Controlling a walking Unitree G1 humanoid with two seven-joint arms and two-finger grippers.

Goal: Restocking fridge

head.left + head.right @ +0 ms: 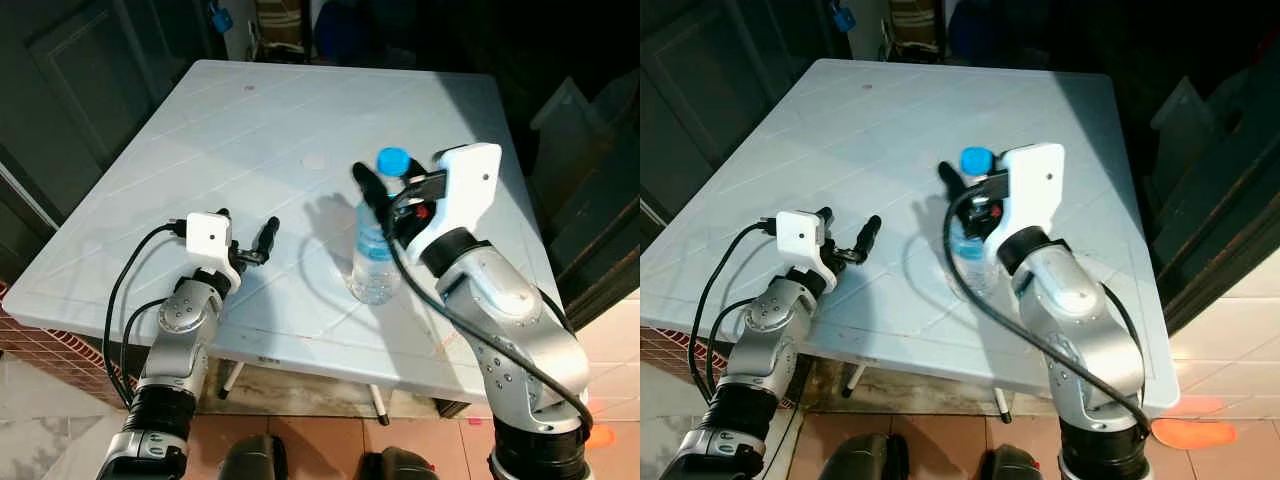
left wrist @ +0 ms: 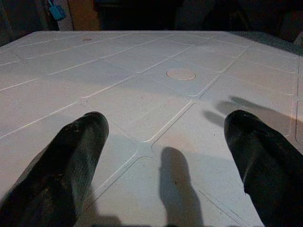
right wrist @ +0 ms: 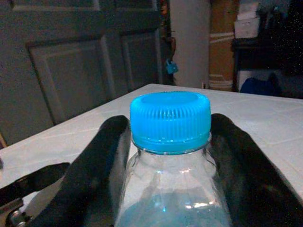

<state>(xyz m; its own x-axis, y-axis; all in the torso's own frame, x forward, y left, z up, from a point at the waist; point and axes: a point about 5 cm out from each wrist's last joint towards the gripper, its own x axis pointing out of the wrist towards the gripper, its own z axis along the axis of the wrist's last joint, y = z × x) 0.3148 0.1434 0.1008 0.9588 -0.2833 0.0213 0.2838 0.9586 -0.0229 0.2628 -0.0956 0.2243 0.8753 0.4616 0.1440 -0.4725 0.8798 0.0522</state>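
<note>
Standing upright at five o'clock on the white table [image 1: 250, 130]: water bottle [image 1: 376, 262], probably light, thin-walled, slippery. Right gripper [image 3: 165, 156] clasping its shoulder below the blue cap [image 3: 170, 120]; left gripper [image 2: 165, 156] spread, grasping nothing.

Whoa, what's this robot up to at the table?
It is handling a clear plastic water bottle with a blue cap that stands upright on a white plastic table. The right tool has its two black fingers on either side of the bottle's neck, just under the cap, seemingly gripping it. The left tool hovers low over the table with its fingers spread apart and nothing between them. The bottle is on the table, not lifted.
</note>
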